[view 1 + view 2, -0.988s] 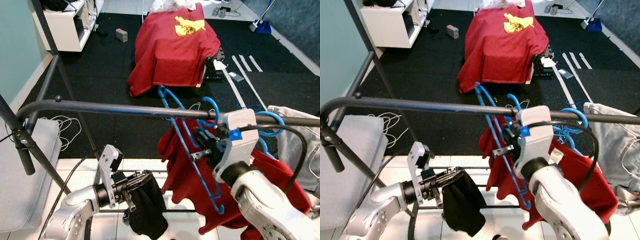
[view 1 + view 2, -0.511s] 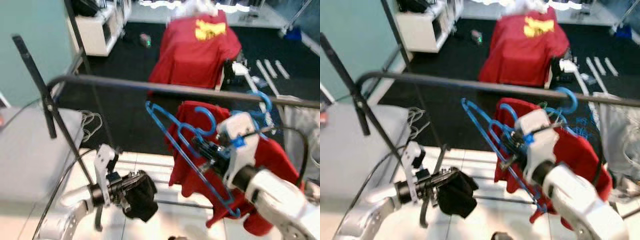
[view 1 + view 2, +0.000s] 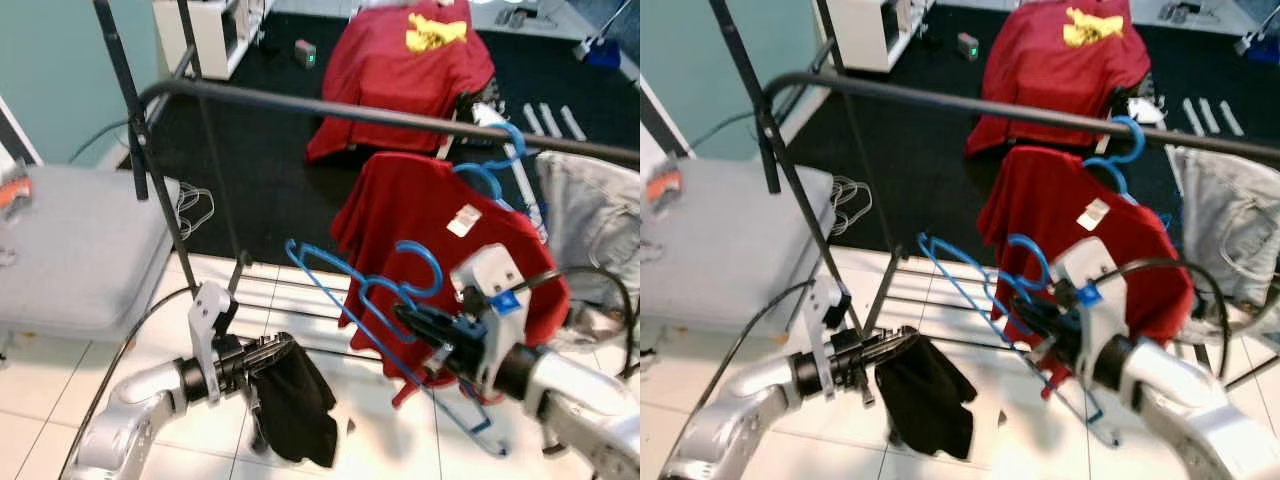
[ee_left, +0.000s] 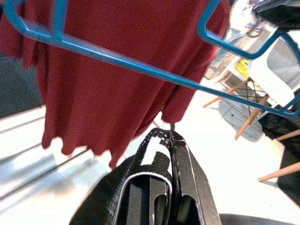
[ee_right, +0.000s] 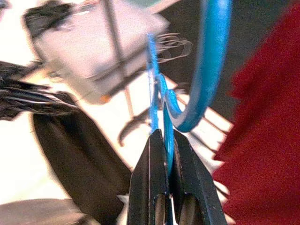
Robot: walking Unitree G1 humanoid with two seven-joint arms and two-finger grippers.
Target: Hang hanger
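- You can read no words, numbers or brand names anywhere here.
- The red shirt (image 3: 440, 215) on the rail has a small white tag (image 3: 461, 220) near its neck, but it is too small for you to read.
- The red cloth (image 3: 415, 70) far back has a yellow cloth (image 3: 435, 32) on it. You can't make out any letters in it.
- By the chair in the left wrist view, you see a yellow patch (image 4: 243, 70). It could be a sign, but it is too blurry to read.
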